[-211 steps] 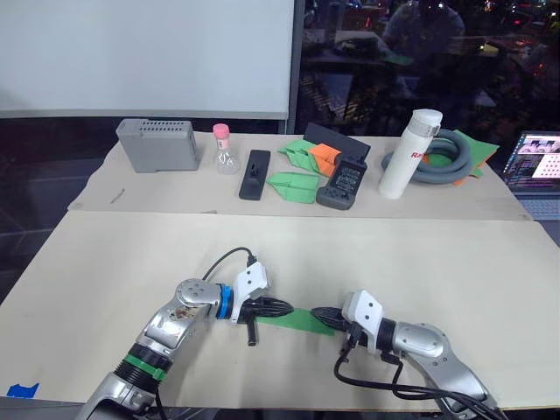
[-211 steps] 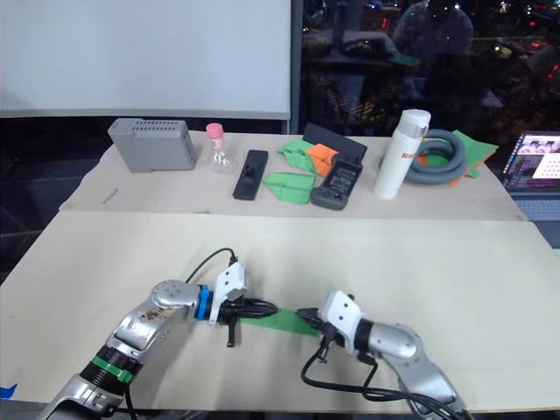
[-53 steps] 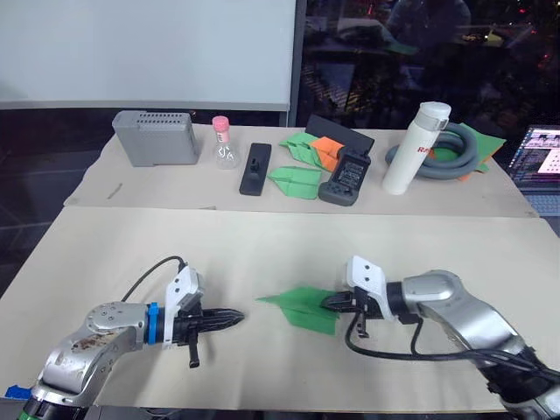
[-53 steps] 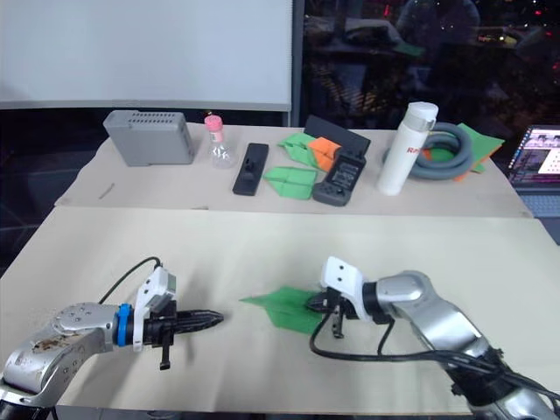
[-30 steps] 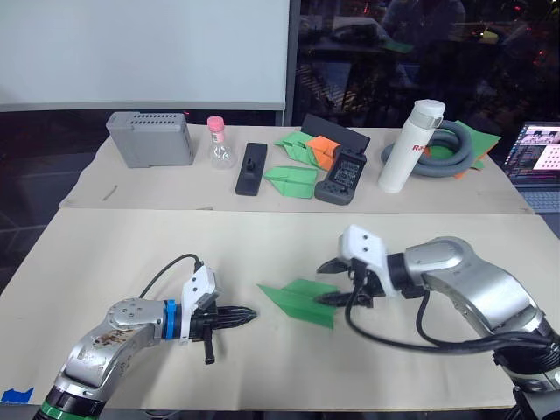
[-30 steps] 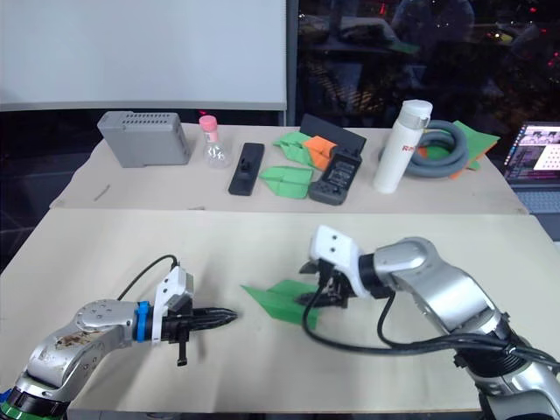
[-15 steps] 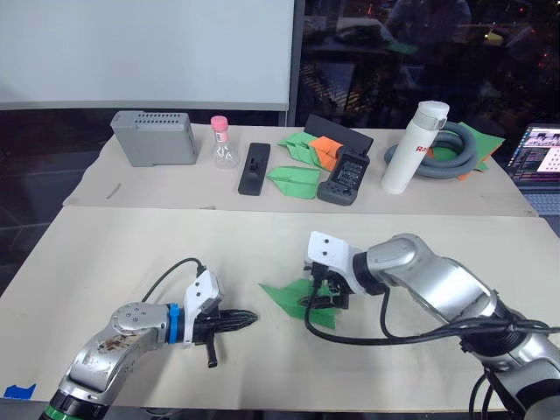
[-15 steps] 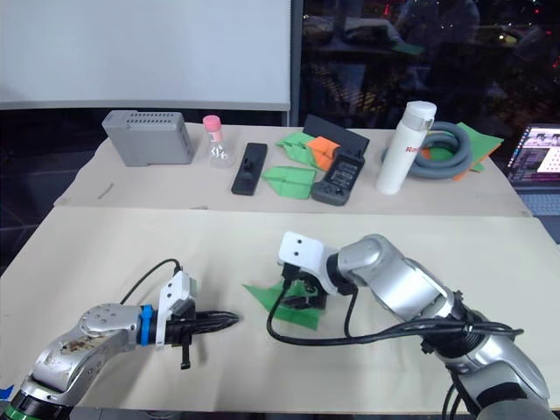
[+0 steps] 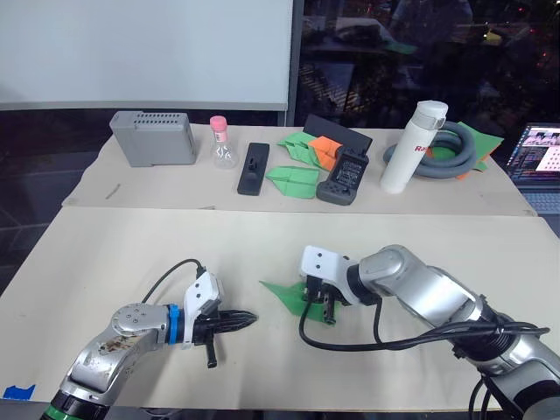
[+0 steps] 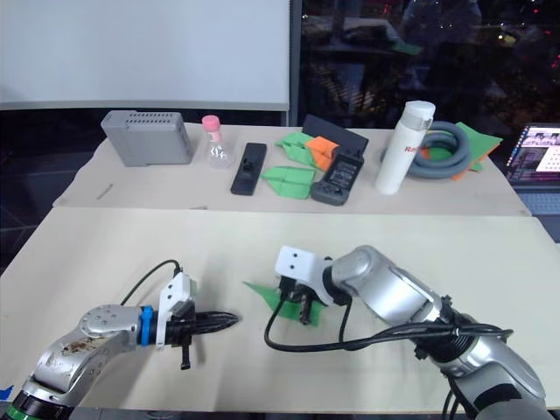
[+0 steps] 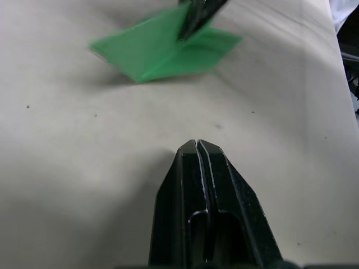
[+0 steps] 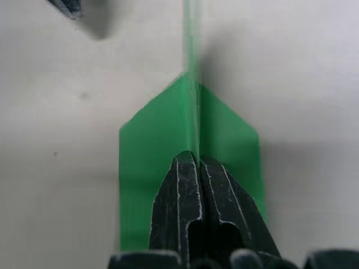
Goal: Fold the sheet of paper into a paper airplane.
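My right gripper (image 9: 325, 302) is bent in from the right, forearm low over the bench (image 9: 437, 254), wrist turned so the fingers point down onto the paper airplane (image 9: 284, 293); fingers pinched together on its raised centre fold (right wrist view shows the green crease (image 12: 190, 112) running straight up between the closed tips). My left gripper (image 9: 247, 318) lies stretched low over the near-left part of the bench, fingers pressed together with nothing between them, tips aimed at the plane's nose but a little apart from it.

The paper airplane is bright green, dart-shaped, nose pointing to my left, two flat wings spread either side of the centre fold, sitting near the middle of the front bench.

Bench top is plain beige, a second beige bench butts against it behind. On that far one: a grey vented box (image 9: 153, 138), a small flask with a pink cap (image 9: 224, 147), a flat black device (image 9: 254, 169), more green folded planes (image 9: 293, 179) with an orange paper dart (image 9: 325, 150) among them, a black handset with keys (image 9: 346, 175), a white bottle (image 9: 408, 147) and a coiled grey hose (image 9: 451, 153). A laptop screen (image 9: 541, 157) at far right; whiteboard (image 9: 144, 52) and dark window behind.
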